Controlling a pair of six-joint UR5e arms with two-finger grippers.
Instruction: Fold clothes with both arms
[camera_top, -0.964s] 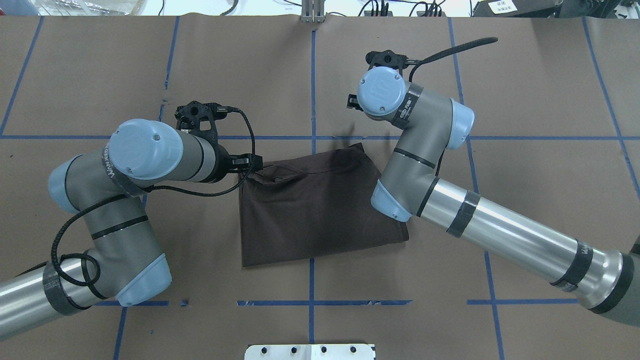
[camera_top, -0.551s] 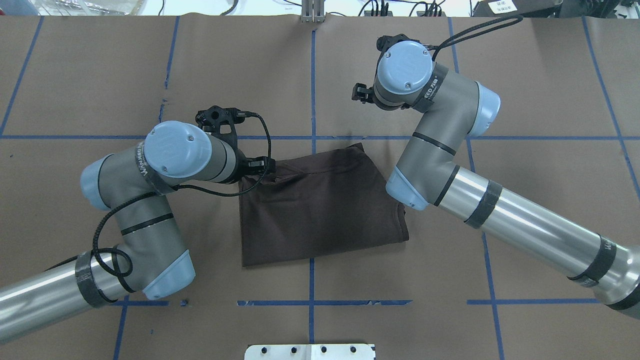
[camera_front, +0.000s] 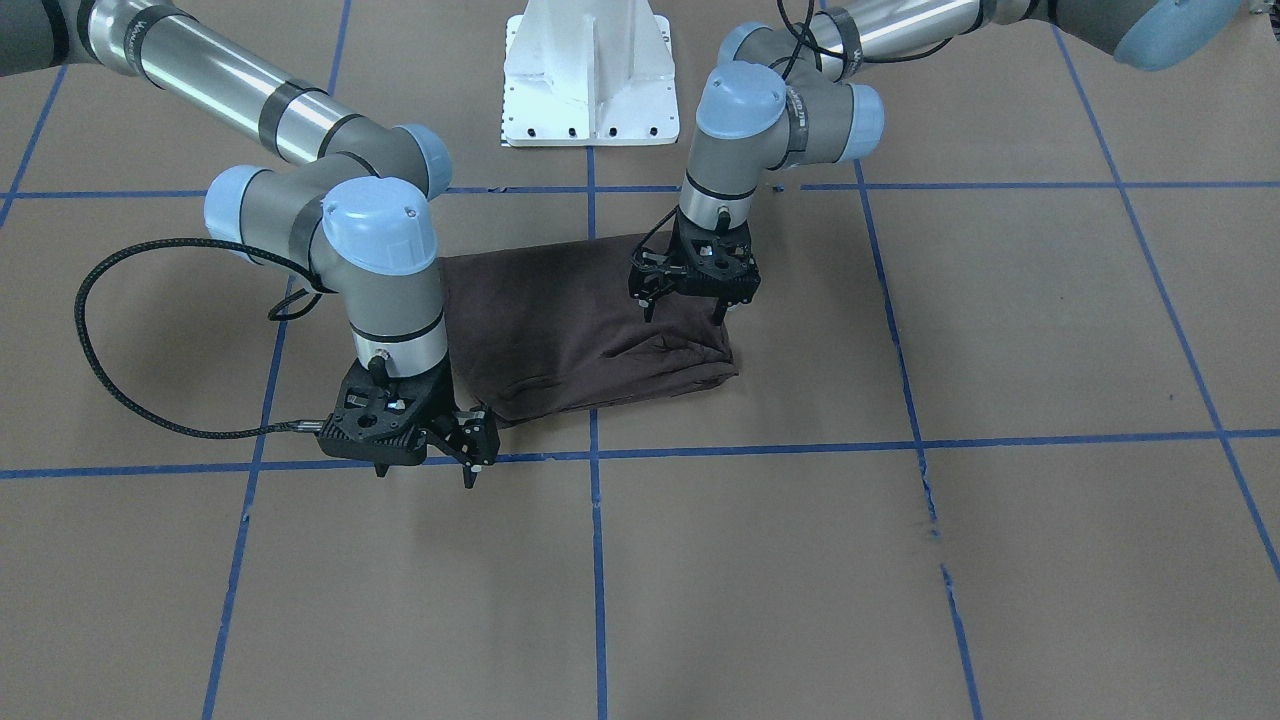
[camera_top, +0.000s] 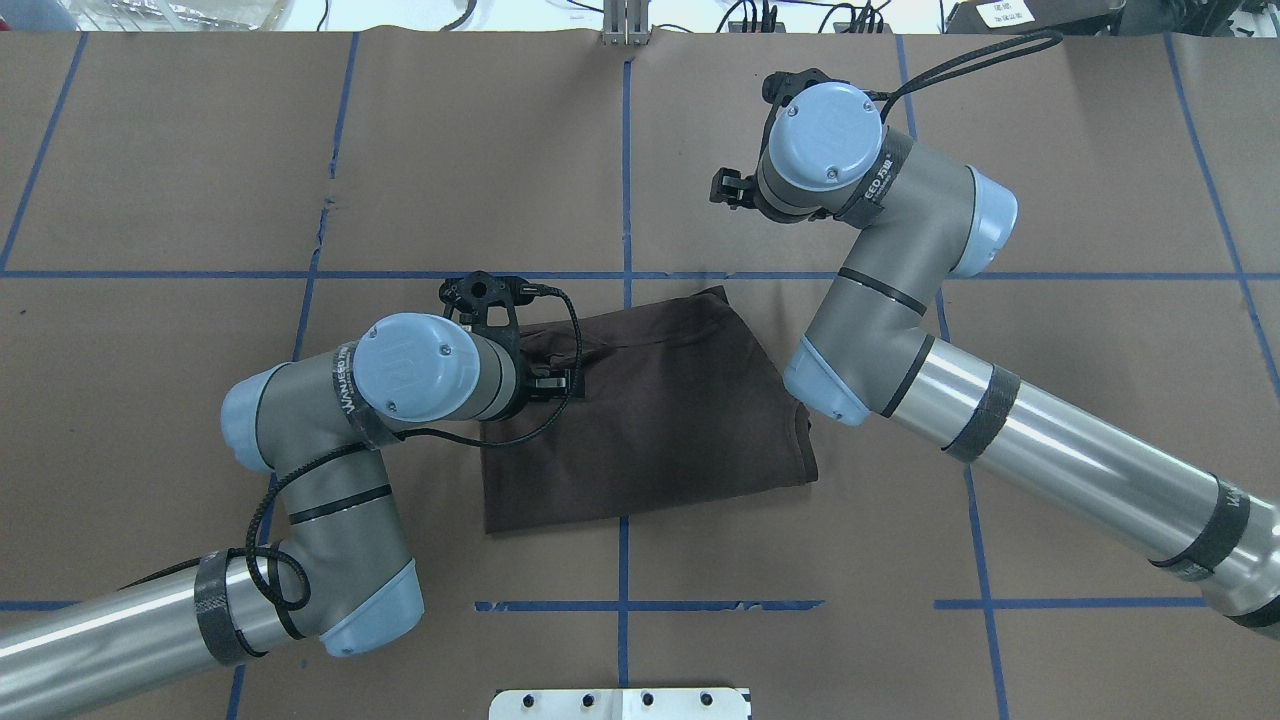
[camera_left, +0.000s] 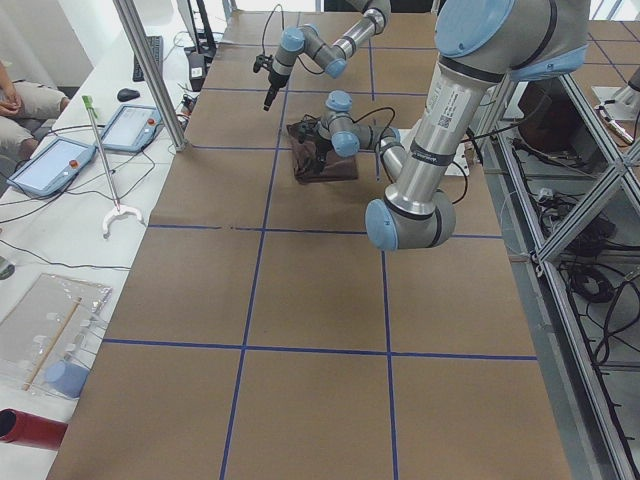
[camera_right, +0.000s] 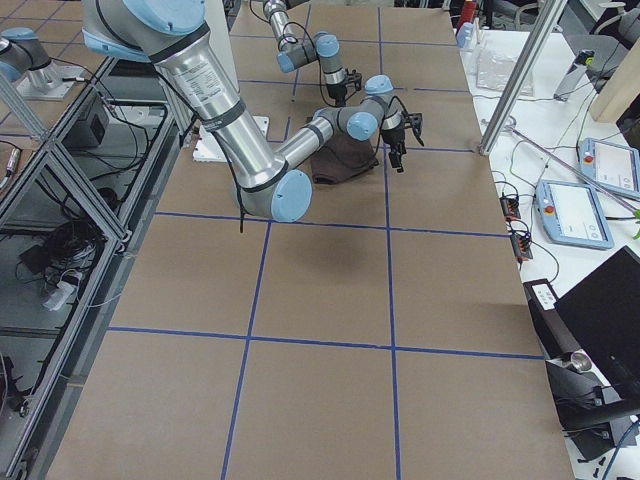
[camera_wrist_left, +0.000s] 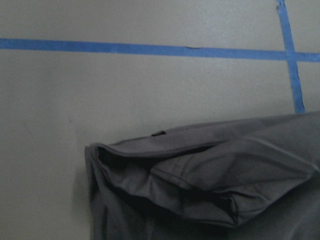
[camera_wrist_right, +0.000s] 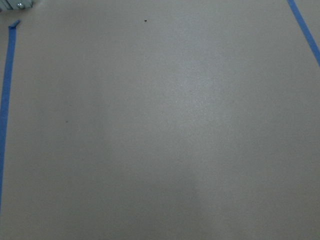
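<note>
Open table (camera_top: 150, 150) around T-shirt (camera_top: 650, 420)

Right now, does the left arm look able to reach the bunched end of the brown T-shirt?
Probably yes: the left gripper hangs directly over the T-shirt's bunched end, fingers open and pointing down, with nothing between them and the cloth.

Left arm (camera_top: 335, 500), right arm (camera_top: 872, 318): silver tubes, grey joint housings, light blue caps, black bands, braided black cables.

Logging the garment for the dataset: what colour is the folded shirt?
The shirt is dark brown, shown best in the overhead exterior view.
</note>
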